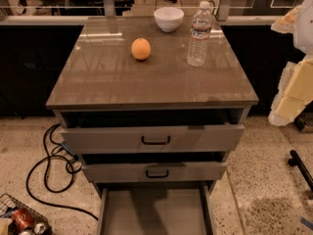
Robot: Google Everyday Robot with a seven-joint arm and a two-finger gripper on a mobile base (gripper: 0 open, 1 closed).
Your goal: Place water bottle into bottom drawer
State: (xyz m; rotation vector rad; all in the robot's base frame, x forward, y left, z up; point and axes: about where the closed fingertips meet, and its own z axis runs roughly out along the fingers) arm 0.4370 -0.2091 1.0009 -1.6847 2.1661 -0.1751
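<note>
water bottle point(199, 33) atop cabinet point(146, 84), end effector point(293, 93) right

Warm, fairly dim light comes from above. The cabinet top point(146, 82) carries pale streaky glare toward its back edge. The bottle point(199, 33) and orange point(141, 49) cast short, soft shadows. The gripper point(288, 102), at the right edge beside the cabinet, is lit bright and pale.
</note>
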